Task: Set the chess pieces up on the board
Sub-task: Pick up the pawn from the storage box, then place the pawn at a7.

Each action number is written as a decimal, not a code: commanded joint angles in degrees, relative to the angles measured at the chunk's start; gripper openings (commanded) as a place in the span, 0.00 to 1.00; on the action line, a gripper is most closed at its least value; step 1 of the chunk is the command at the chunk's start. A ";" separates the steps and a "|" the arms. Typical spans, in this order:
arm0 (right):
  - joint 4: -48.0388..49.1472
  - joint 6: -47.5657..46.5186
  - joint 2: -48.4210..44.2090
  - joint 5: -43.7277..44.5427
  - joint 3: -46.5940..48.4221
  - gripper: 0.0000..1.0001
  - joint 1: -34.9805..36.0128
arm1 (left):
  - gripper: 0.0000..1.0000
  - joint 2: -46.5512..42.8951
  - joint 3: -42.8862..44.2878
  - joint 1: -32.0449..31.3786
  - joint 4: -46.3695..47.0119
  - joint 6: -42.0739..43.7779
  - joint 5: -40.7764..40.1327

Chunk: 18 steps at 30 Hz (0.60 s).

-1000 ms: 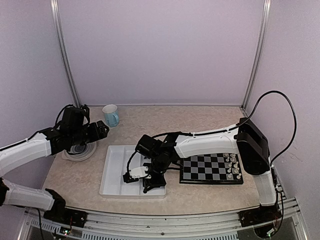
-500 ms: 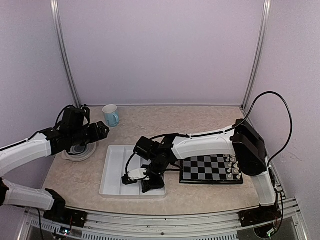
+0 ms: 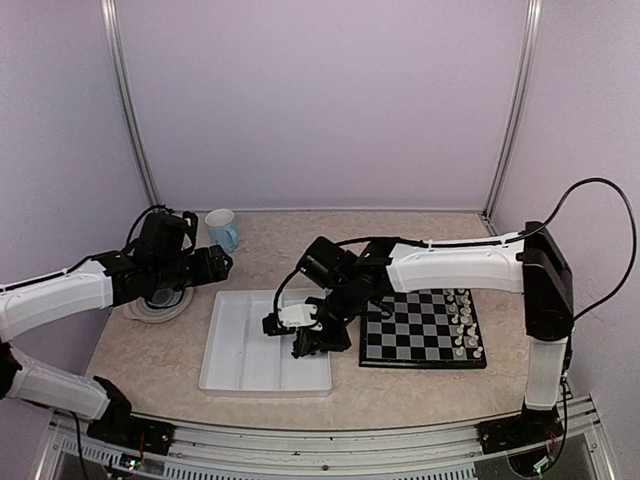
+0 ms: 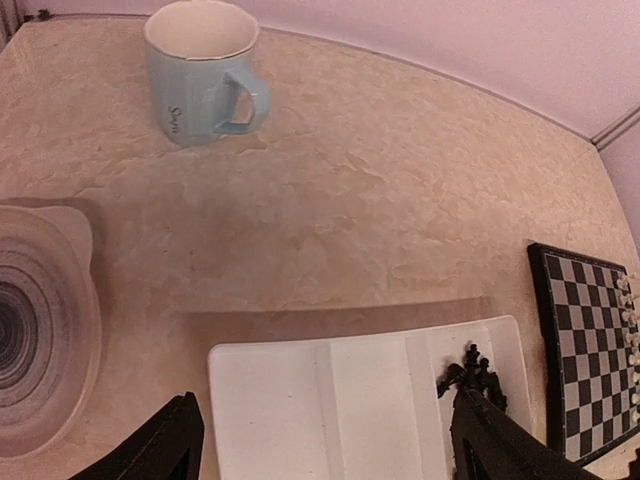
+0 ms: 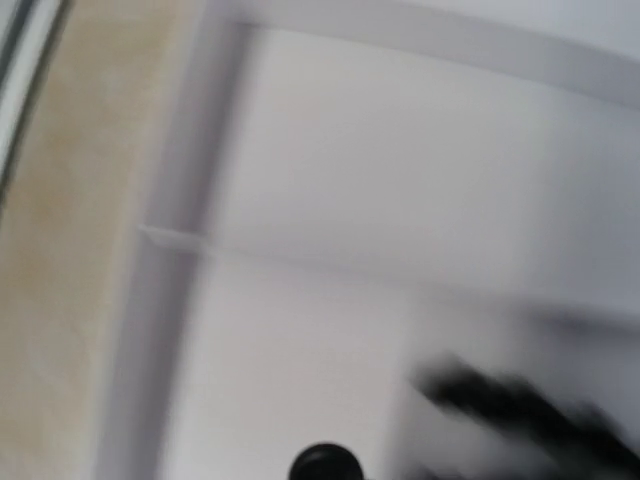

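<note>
A heap of black chess pieces lies in the right compartment of the white tray. In the right wrist view the heap is blurred. My right gripper hangs over that end of the tray, shut on a small black chess piece. Its round top shows at the bottom of the right wrist view. The board lies just right of the tray, with white pieces along its right side. My left gripper hovers open behind the tray's left end, its fingers wide apart.
A pale blue mug stands at the back left, also in the left wrist view. A round grey dish sits left of the tray. The board's edge shows at the right of the left wrist view.
The right gripper has closed and moved back and to the right over the tray. The left arm has shifted a little to the right.
</note>
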 commanded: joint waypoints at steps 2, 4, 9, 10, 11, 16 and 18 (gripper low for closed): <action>3.29 0.11 -11.68 1.78 -7.84 0.00 -8.11 | 0.85 4.17 6.89 -8.03 1.92 5.02 -4.85; 4.50 0.09 -15.17 2.10 -12.03 0.00 -10.70 | 0.85 6.63 8.82 -11.01 2.01 6.02 -6.21; 7.13 -0.70 -23.81 3.62 -23.94 0.00 -15.55 | 0.85 12.32 12.20 -16.29 3.16 6.30 -6.35; 7.26 -0.81 -25.17 3.57 -25.84 0.00 -16.32 | 0.85 13.44 12.48 -16.73 3.66 5.89 -5.63; 7.35 -1.12 -26.47 3.60 -27.54 0.00 -16.84 | 0.85 14.14 12.60 -17.04 4.48 5.39 -4.75; 8.85 -3.31 -32.55 3.20 -36.24 0.00 -17.13 | 0.84 16.54 11.96 -18.08 8.95 3.35 -1.32; 8.71 -3.83 -33.42 3.10 -37.99 0.00 -17.08 | 0.84 17.27 12.11 -18.29 9.55 3.11 -0.93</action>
